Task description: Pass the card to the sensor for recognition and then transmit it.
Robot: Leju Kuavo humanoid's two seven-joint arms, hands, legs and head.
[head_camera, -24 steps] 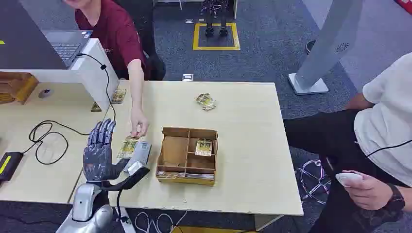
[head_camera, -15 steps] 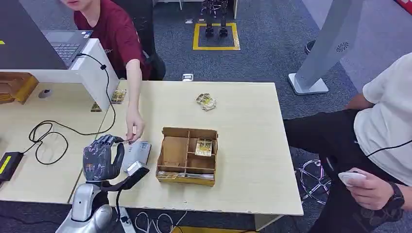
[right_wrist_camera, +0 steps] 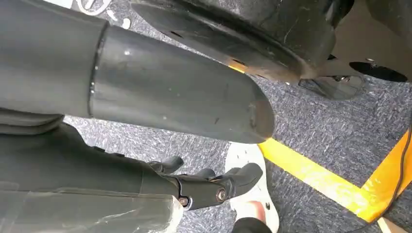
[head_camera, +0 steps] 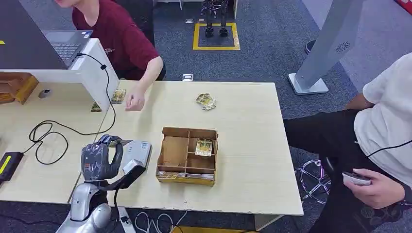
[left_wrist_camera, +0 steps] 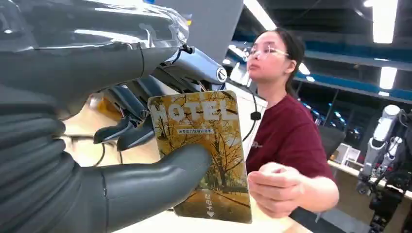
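Note:
My left hand [head_camera: 99, 160] hovers over the table's near left part, fingers curled. It grips a yellow hotel card [left_wrist_camera: 204, 150] between thumb and fingers; the left wrist view shows the printed face upright. In the head view the card's edge [head_camera: 124, 142] pokes out toward the grey sensor box [head_camera: 138, 150], which lies just right of the hand. My right hand [right_wrist_camera: 209, 187] hangs over the carpet, fingers apart and holding nothing.
A person in red sits behind the table, their hand [head_camera: 134, 101] drawn back near loose cards [head_camera: 118, 95]. A compartmented cardboard box [head_camera: 167, 153] holds another card [head_camera: 203, 146]. More cards [head_camera: 206, 101] lie farther back. A person in white [head_camera: 384, 121] sits at the right.
My left hand's fingers were spread upward; they have closed around the card the person in red held out. That person's arm has pulled back to the far side of the table.

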